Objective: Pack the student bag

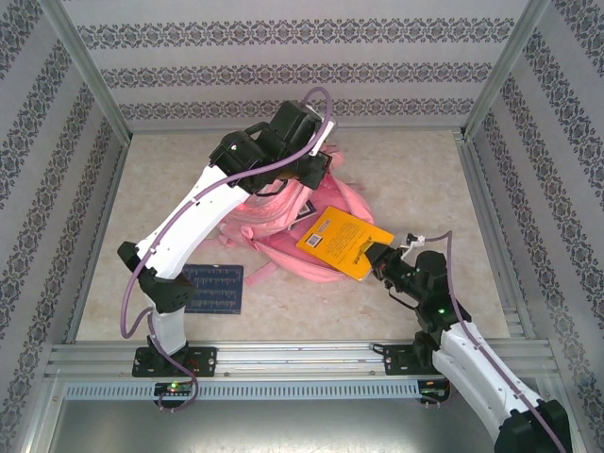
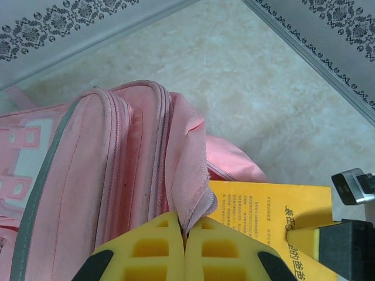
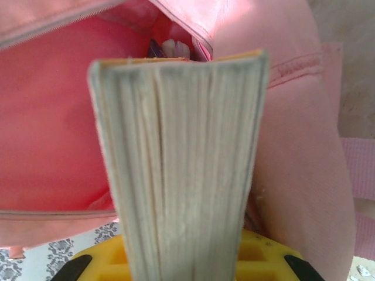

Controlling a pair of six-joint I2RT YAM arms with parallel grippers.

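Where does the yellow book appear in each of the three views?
Top external: centre-right, the book over the bag.
Left wrist: bottom right, the book's yellow cover beside the bag.
Right wrist: centre, the book's page edges facing the camera.
Shared landmark: the pink bag.

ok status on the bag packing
Left gripper shut on student bag flap, holding it up. Right gripper shut on yellow book, pointed into the bag. Nothing seen blocking entry.

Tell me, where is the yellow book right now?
In the top view, the yellow book is right of centre, held by the right gripper, its far end over the pink student bag.
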